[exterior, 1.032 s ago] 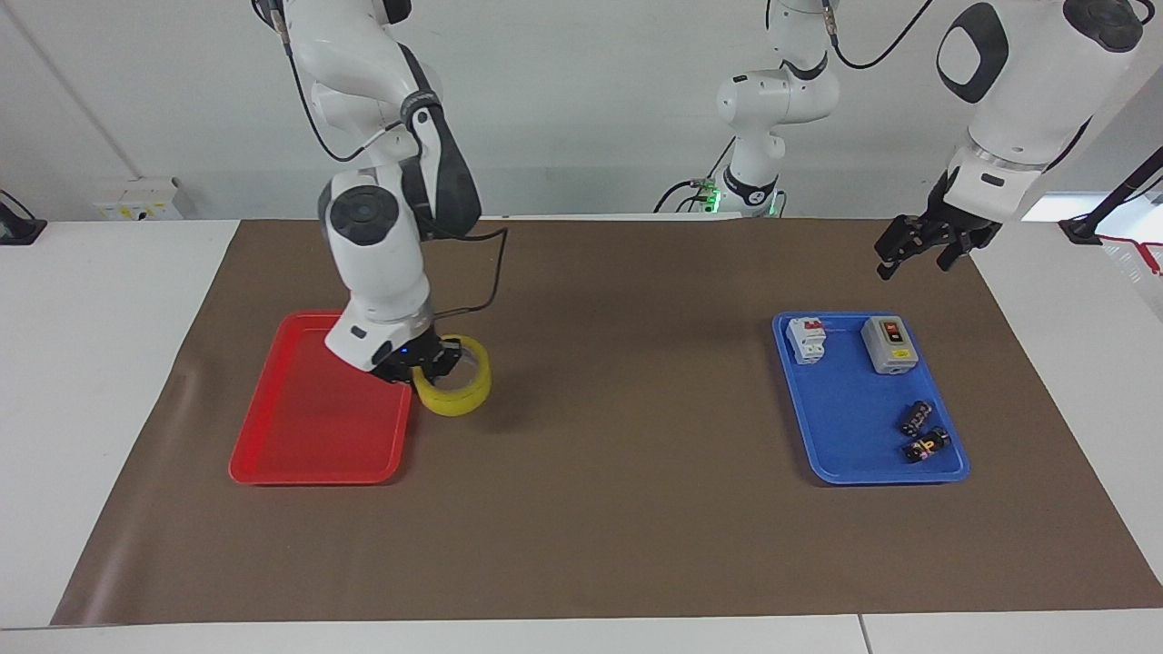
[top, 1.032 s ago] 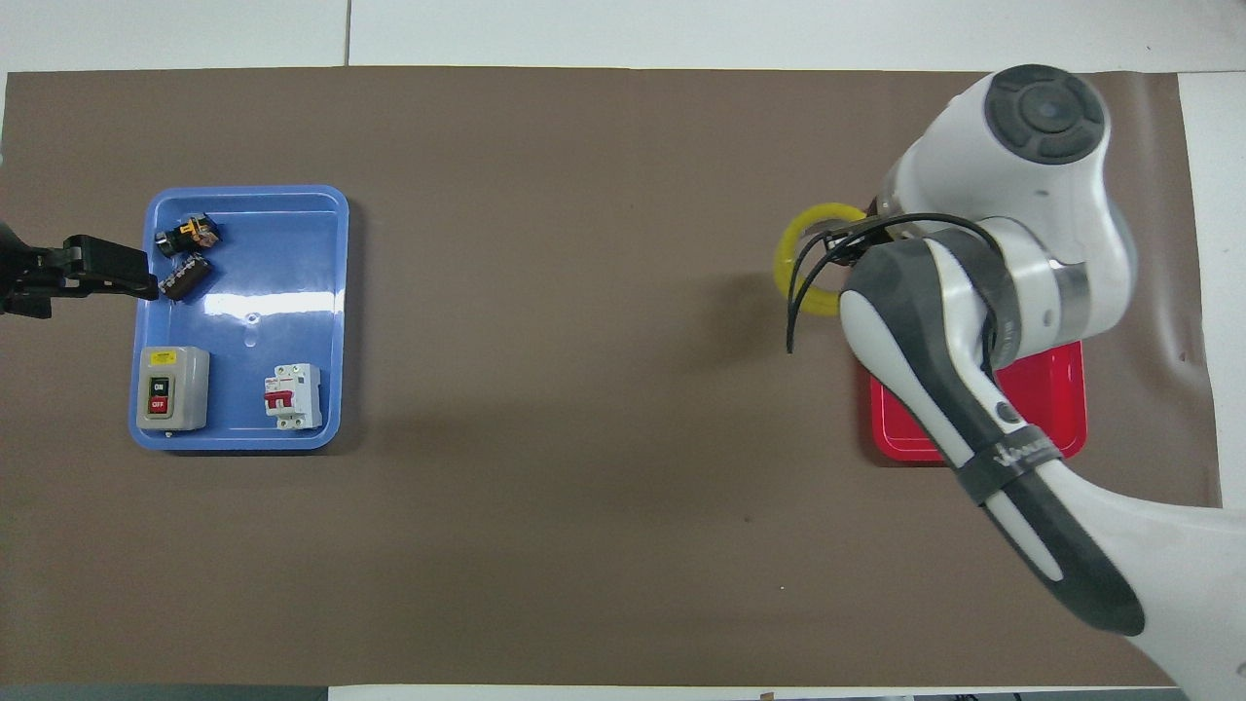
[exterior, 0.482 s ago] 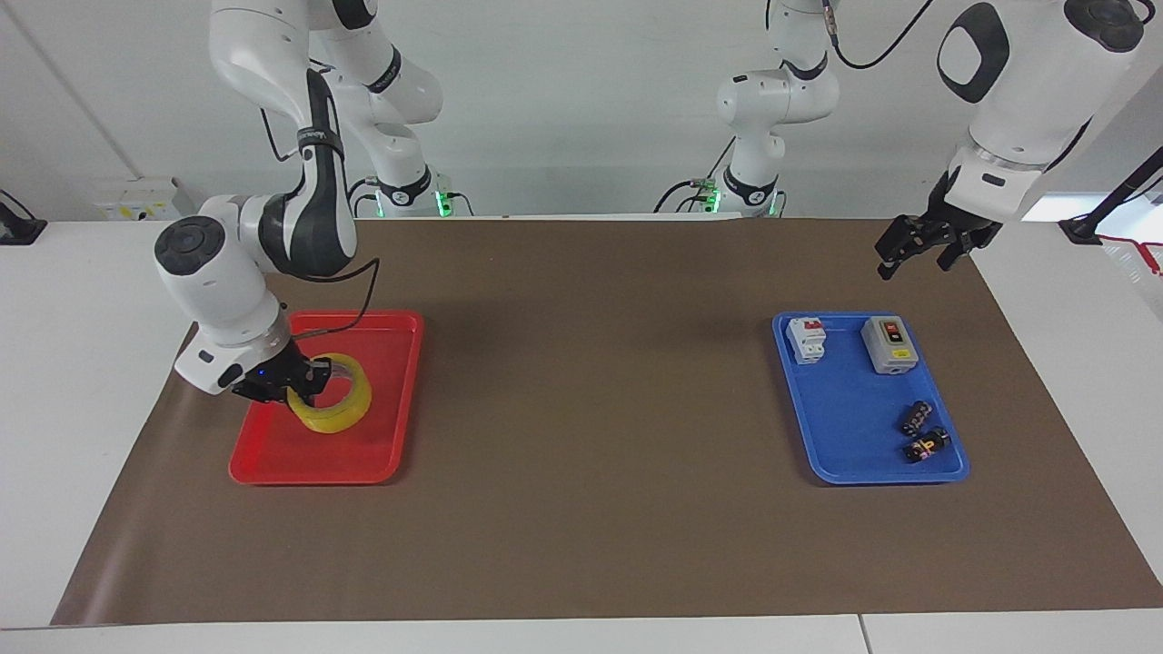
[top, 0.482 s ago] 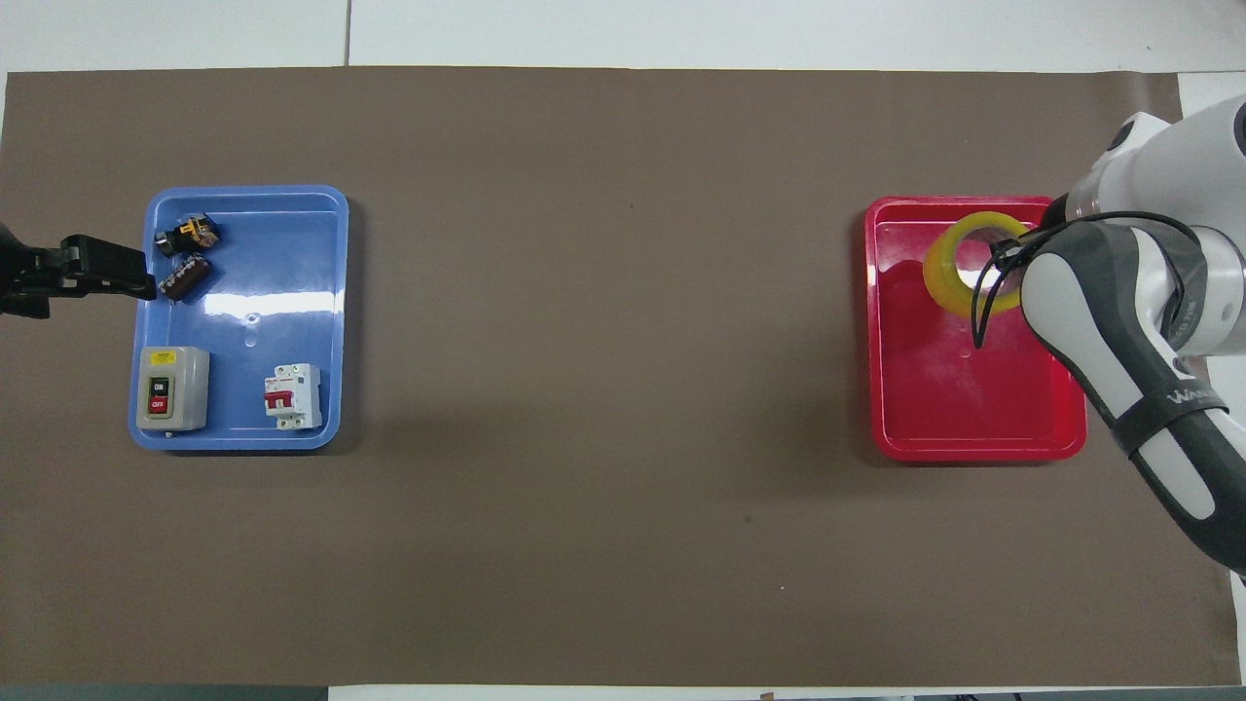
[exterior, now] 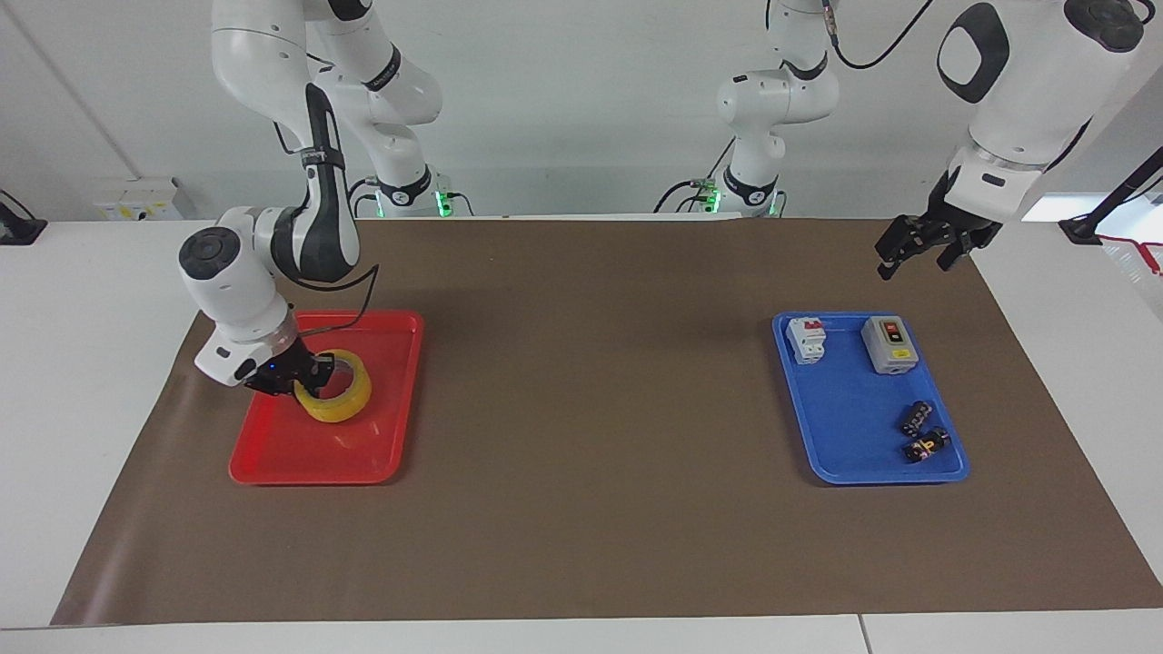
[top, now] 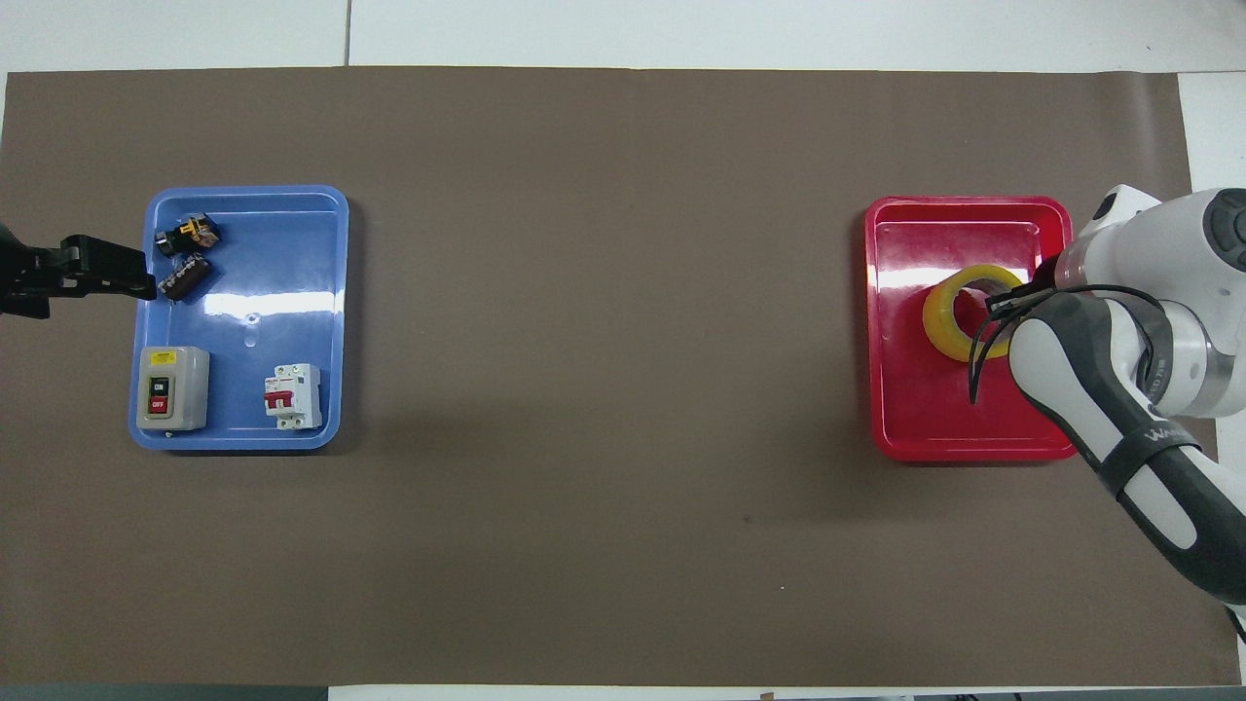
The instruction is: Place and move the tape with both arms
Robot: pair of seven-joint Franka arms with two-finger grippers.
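The right gripper (exterior: 313, 374) is clamped on the tape (exterior: 337, 398) over the red tray (exterior: 300, 454) (mid-tray). The left gripper (exterior: 913, 250), jaws spread and empty, waits by the blue tray's (exterior: 845, 454) corner.

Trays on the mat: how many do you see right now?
2. The red tray lies toward the right arm's end and holds the tape; the blue tray lies toward the left arm's end and holds electrical parts. None looks hidden.
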